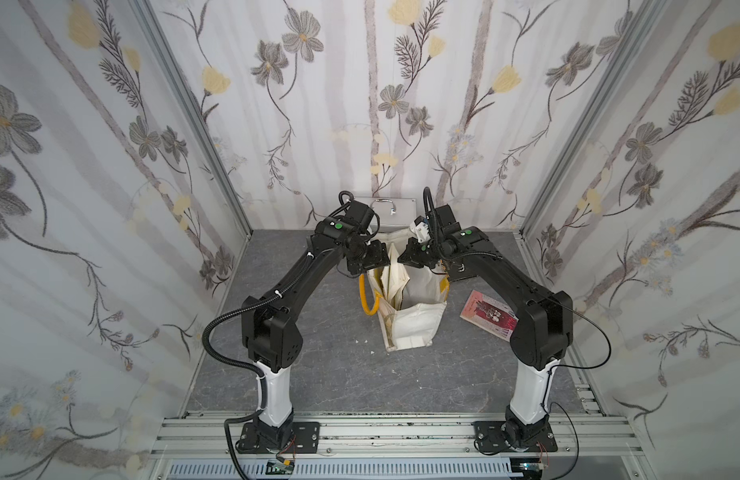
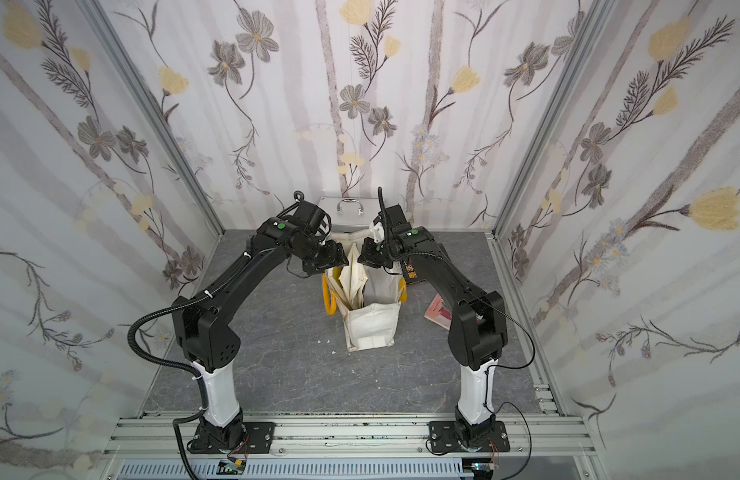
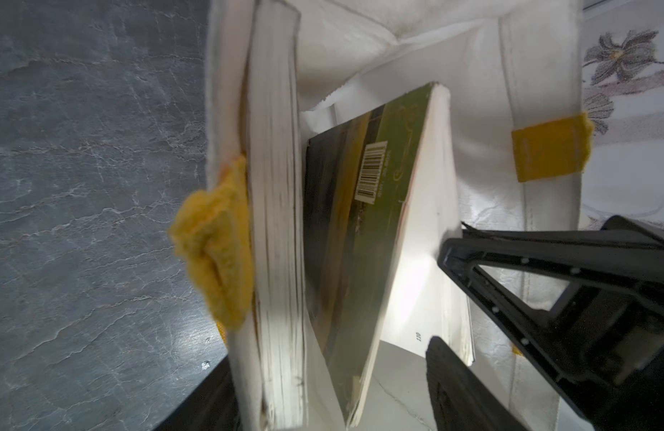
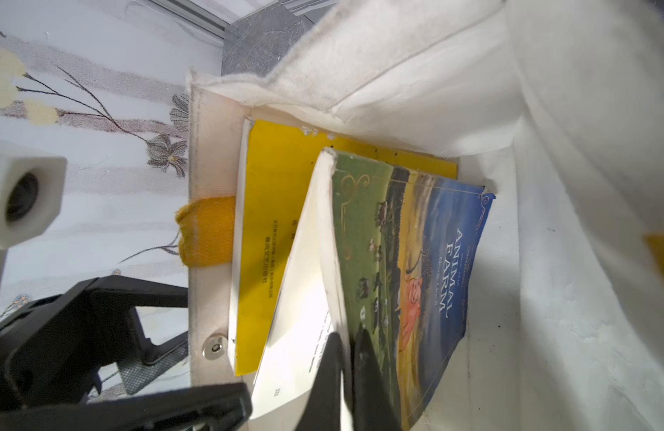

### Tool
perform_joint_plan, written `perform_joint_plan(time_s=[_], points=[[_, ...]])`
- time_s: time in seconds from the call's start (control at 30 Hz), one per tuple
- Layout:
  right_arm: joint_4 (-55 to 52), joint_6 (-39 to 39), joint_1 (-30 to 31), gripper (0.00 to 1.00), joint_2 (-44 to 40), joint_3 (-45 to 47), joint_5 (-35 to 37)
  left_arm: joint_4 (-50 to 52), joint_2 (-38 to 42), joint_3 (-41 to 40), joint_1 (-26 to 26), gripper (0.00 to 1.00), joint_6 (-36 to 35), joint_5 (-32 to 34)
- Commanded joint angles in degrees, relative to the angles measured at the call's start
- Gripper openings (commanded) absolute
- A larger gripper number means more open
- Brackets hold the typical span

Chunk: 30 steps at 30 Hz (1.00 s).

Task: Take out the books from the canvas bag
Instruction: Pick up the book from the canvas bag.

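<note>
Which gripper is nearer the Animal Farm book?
Right. The right gripper is shut on the Animal Farm book inside the canvas bag; left gripper open at its rim.

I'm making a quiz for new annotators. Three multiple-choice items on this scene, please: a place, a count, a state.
1. Relative to the bag, where is the pink book? A inside it; B on the table beside it; C under it.
2. How many books show inside the bag? A one; B four; C two.
3. The right gripper is: A shut on the blue book; B open; C shut on a handle.
Key: B, it lies flat on the table; C, the yellow book and the blue one stand inside; A, its fingers pinch the blue cover.
</note>
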<state>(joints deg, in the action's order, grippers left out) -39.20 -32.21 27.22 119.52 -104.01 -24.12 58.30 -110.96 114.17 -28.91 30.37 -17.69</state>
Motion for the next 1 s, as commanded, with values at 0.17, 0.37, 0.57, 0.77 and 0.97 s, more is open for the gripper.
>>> perform_joint_plan(time_s=[0.17, 0.37, 0.57, 0.77, 0.97], points=[[-4.70, 2.13, -0.61, 0.00, -1.10, 2.27, 7.89, 2.88, -0.85, 2.29, 0.16, 0.73, -0.20, 4.53], [-5.28, 3.03, -1.03, 0.00, -1.47, 2.25, 7.80, 2.96, -2.55, 2.12, -0.54, 0.73, 0.02, 9.23], [-4.81, 3.03, -1.03, 0.00, -1.40, 2.05, 6.20, 3.16, -5.95, 3.57, -2.13, 0.72, 0.20, 9.35], [-2.22, 1.45, -0.97, 0.17, -1.63, 1.61, 2.37, 0.51, -7.52, 1.84, -3.51, 0.80, 2.22, 4.92], [2.54, -1.32, -1.22, 0.60, -0.28, 1.61, -3.82, -2.20, -7.52, -0.49, -3.91, 0.80, 3.30, 3.22]])
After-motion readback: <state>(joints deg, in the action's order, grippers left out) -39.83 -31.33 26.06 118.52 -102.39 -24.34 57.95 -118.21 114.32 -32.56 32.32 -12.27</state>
